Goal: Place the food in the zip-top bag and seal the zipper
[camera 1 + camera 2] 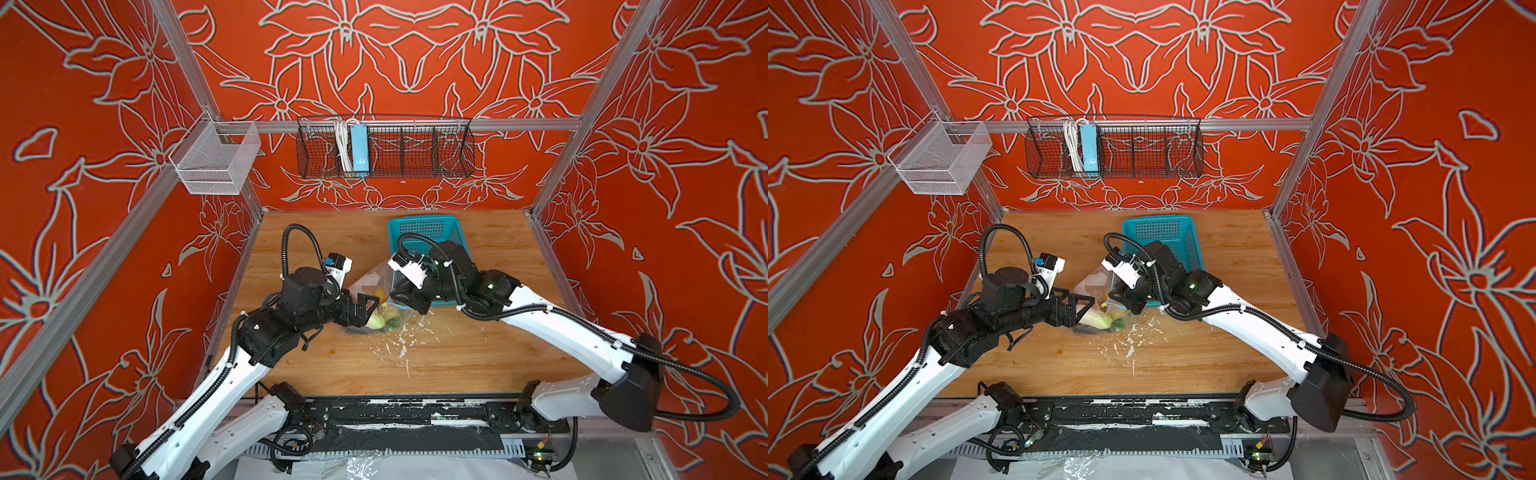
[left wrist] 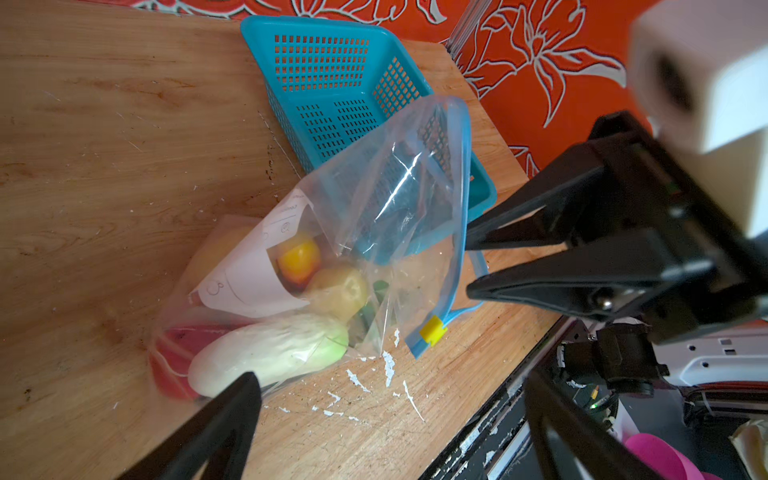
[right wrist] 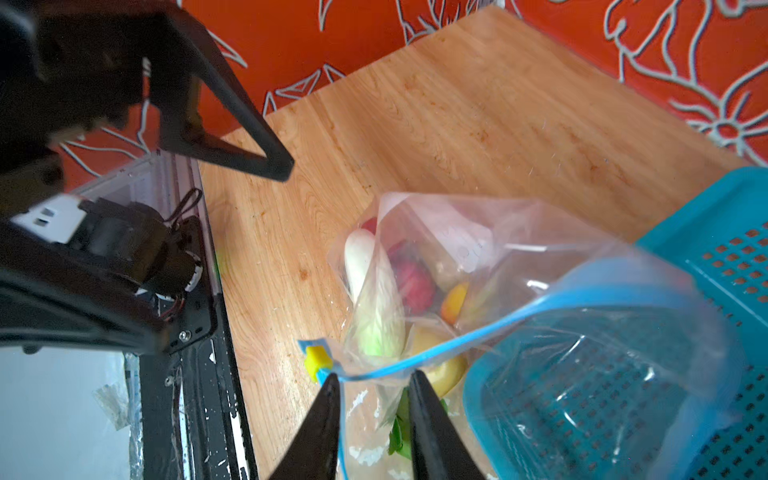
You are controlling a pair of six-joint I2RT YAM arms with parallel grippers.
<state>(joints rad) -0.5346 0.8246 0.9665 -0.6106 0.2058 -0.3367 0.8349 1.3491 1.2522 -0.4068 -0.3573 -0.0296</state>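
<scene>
Bag of food at the centre of both top views, mouth propped open against the basket.

The bag (image 1: 368, 286) lies on the table (image 1: 478, 332) with its long axis running from lower left to upper right in both top views. Its closed end is at the lower left, and its mouth points up and right, leaning on the teal basket (image 1: 419, 228). The food sits heaped at the closed end: a leafy vegetable (image 2: 270, 353), a potato (image 2: 340, 291), a red-yellow fruit (image 2: 299, 257) and a tomato (image 2: 183, 336). The blue zipper (image 3: 519, 316) runs along the gaping mouth, with its yellow tab (image 2: 433, 330) at the low end, near the table. The right gripper (image 3: 375, 374) is just beside the tab, its jaws a little apart, and the zipper crosses between the tips, not pinched. The left gripper (image 2: 390, 376) is spread wide by the food end, holding nothing.
</scene>
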